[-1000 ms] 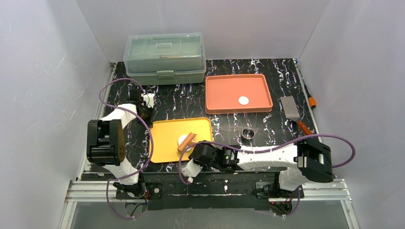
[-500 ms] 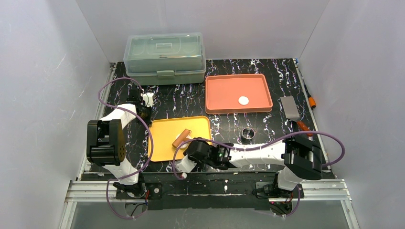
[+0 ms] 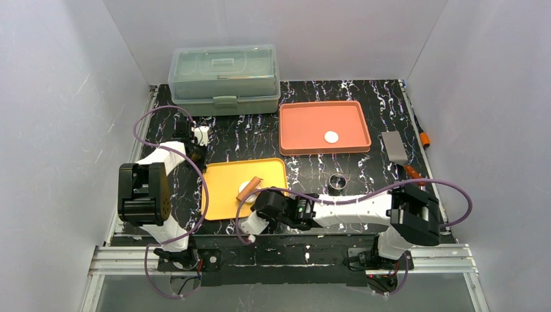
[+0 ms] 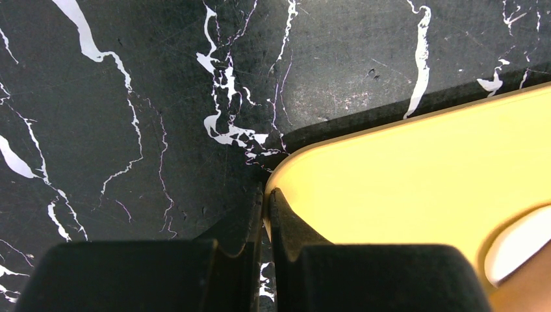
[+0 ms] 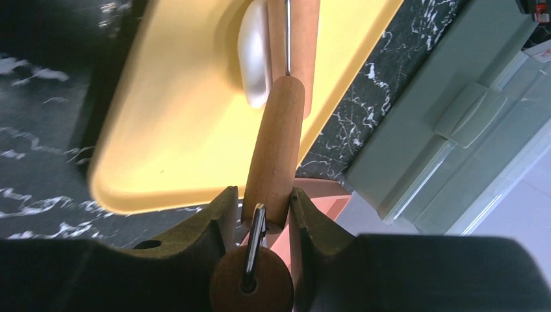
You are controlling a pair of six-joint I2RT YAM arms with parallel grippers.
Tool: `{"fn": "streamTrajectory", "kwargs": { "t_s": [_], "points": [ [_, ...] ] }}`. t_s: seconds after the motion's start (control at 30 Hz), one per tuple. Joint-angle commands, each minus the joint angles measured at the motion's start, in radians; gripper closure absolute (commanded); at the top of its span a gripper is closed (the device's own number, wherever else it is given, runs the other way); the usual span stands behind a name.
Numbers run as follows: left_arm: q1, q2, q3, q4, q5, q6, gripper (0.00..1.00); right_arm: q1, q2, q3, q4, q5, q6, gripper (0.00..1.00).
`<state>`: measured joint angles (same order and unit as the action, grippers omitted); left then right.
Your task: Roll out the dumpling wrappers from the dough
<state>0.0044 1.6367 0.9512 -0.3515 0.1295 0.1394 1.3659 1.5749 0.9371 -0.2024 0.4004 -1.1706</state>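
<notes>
Right pincer (image 5: 263,196) grasping rolling pin (image 5: 276,140) handle | left pincer (image 4: 266,203) clenched at yellow tray (image 4: 416,175), 10 o'clock corner | dough (image 5: 253,58) under pin, tray middle | advice: press level, short even strokes

The right end effector (image 5: 263,203) was clamped on the wooden handle of a rolling pin (image 5: 276,143), one dark finger (image 5: 219,218) pressed against each side of it. The pin reached away over a yellow tray (image 5: 175,130), where the dough (image 5: 253,62), pale and blurred, lay against its left side. The black marbled desk (image 5: 36,214) surrounded the tray. A pale green latched container (image 5: 455,117) stood at the back left.
</notes>
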Motion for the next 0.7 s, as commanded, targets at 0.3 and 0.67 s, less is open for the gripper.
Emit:
{"fn": "streamTrajectory", "kwargs": {
  "t_s": [0.3, 0.67],
  "points": [
    [-0.006, -0.005, -0.020, -0.031, -0.013, 0.014, 1.00, -0.062, 0.188, -0.005, -0.265, -0.172, 0.016, 0.99],
    [-0.006, -0.002, -0.019, -0.030, -0.010, 0.014, 1.00, -0.031, 0.084, -0.080, -0.346, -0.098, 0.043, 0.99]
  ]
}}
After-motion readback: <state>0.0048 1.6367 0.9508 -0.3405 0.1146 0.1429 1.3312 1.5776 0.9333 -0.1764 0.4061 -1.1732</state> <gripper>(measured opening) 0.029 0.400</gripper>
